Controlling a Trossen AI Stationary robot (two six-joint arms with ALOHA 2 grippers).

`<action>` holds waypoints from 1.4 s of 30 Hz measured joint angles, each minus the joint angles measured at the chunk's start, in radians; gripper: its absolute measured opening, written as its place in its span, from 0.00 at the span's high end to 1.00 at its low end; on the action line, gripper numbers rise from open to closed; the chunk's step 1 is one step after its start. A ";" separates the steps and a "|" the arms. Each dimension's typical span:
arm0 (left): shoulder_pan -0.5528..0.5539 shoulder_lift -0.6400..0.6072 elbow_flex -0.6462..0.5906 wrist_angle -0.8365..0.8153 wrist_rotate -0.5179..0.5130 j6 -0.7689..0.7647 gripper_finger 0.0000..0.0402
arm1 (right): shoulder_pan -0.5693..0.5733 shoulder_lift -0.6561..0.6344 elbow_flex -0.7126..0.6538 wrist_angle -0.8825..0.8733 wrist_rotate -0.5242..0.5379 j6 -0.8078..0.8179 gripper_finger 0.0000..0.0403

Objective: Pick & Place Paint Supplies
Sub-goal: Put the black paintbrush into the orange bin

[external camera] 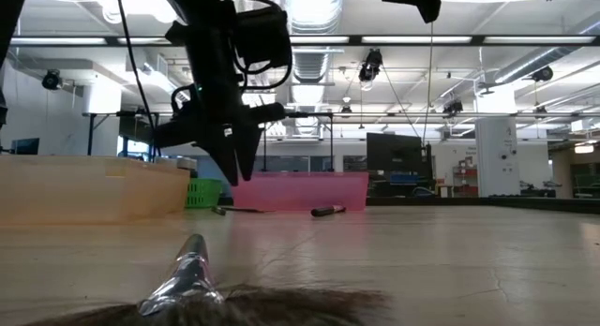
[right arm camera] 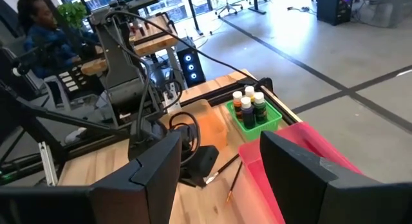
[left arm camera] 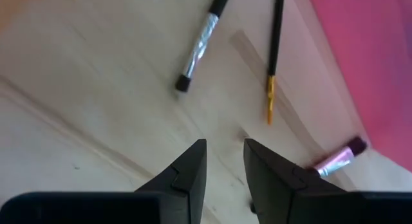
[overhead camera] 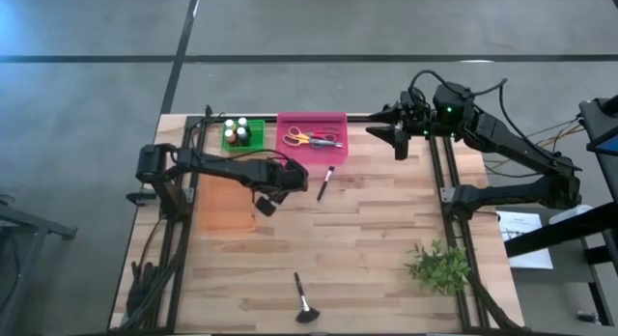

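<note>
Paint bottles point(overhead camera: 237, 132) sit in a green bin point(overhead camera: 254, 138), scissors point(overhead camera: 311, 137) in the pink tray point(overhead camera: 311, 118), partly hidden; left gripper point(overhead camera: 294, 178) hovers near loose brushes point(left arm camera: 198, 45), fingers narrowly apart; right gripper point(overhead camera: 396, 133) raised far right, fingers half open.

The table point(overhead camera: 386, 230) is showing pale, matt planked wood — the brushes' ferrules point(left arm camera: 198, 49) ahead of the matt black fingers point(left arm camera: 187, 176) are glinting like shiny metal, beside a smooth pink plastic tray point(left arm camera: 367, 63).
</note>
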 joint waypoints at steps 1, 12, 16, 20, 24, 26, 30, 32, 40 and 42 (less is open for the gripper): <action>0.000 0.000 0.000 -0.008 0.001 0.000 0.72 | 0.000 0.000 0.000 0.000 0.000 0.000 0.49; 0.000 0.048 0.000 -0.041 0.042 -0.006 0.72 | 0.000 0.000 0.000 0.001 0.000 -0.020 0.49; 0.005 0.061 0.000 -0.027 0.041 -0.007 0.72 | -0.001 0.000 0.000 0.001 0.000 -0.027 0.49; 0.007 0.063 0.000 -0.052 0.034 -0.007 0.72 | -0.001 0.000 0.000 0.001 0.000 -0.033 0.49; 0.016 0.063 0.000 -0.077 0.029 -0.004 0.72 | -0.001 0.000 0.000 0.001 0.001 -0.045 0.49; 0.019 0.063 0.000 -0.074 0.022 -0.004 0.72 | -0.001 0.000 0.000 0.001 0.001 -0.045 0.49; 0.020 0.063 0.000 -0.075 0.003 0.000 0.72 | -0.001 0.000 0.000 0.000 0.001 -0.052 0.49; 0.022 0.063 0.000 -0.075 -0.001 0.000 0.72 | -0.001 0.000 0.000 0.000 0.000 -0.052 0.49; 0.029 0.061 -0.028 -0.034 -0.008 0.001 0.72 | 0.000 0.000 0.000 -0.001 -0.015 -0.054 0.49; 0.029 0.061 -0.031 -0.026 -0.007 0.001 0.72 | 0.000 0.000 0.000 -0.001 -0.015 -0.060 0.49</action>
